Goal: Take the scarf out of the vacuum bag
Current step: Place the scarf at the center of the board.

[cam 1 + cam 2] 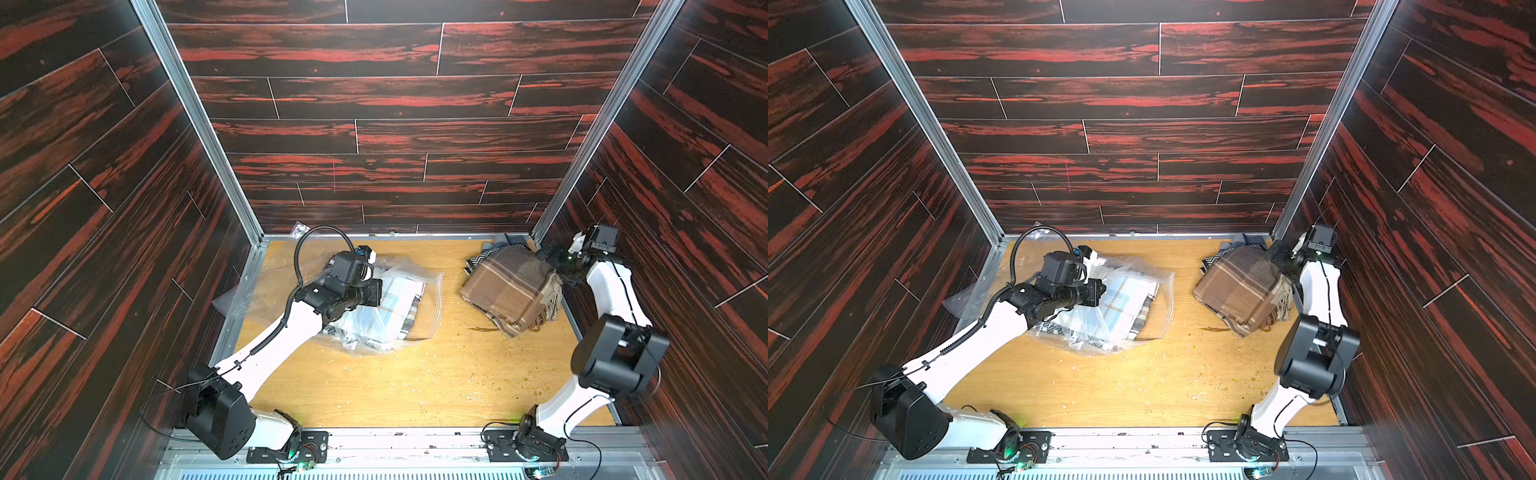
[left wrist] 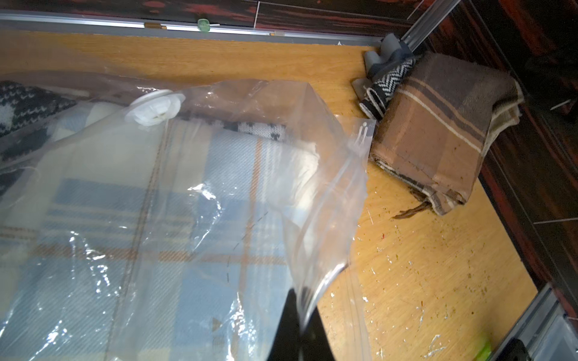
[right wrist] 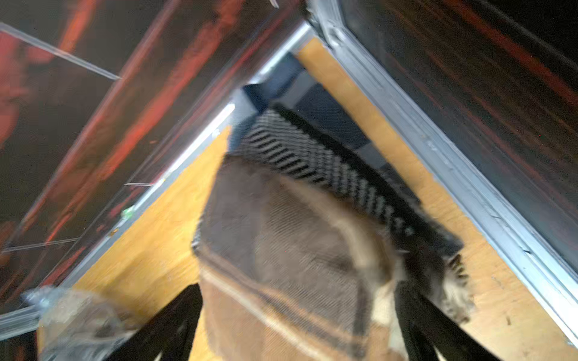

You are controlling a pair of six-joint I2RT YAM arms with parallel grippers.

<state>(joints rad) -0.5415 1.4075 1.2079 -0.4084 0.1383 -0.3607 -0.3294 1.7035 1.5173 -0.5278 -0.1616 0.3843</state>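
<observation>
The clear vacuum bag (image 1: 430, 299) (image 1: 1160, 291) (image 2: 281, 131) lies left of centre on the wooden table, with its round white valve (image 2: 154, 107) and small slider clip (image 2: 361, 139) showing. A light blue plaid scarf (image 1: 397, 301) (image 2: 203, 193) is inside it. My left gripper (image 2: 300, 300) is shut on the bag's lifted plastic edge. A folded brown plaid scarf (image 1: 509, 286) (image 1: 1241, 286) (image 2: 438, 125) (image 3: 291, 250) lies outside the bag in the back right corner. My right gripper (image 1: 550, 262) (image 3: 300, 286) stands open in the air above this scarf's back right edge.
A black-and-white herringbone cloth (image 2: 391, 81) (image 3: 312, 162) and a grey-blue piece (image 2: 391, 50) lie under the brown scarf against the corner rails. A dark knitted piece (image 2: 25, 103) is also in the bag. More crumpled clear plastic (image 1: 245, 291) lies at the left wall. Crumbs dot the table (image 1: 436, 374).
</observation>
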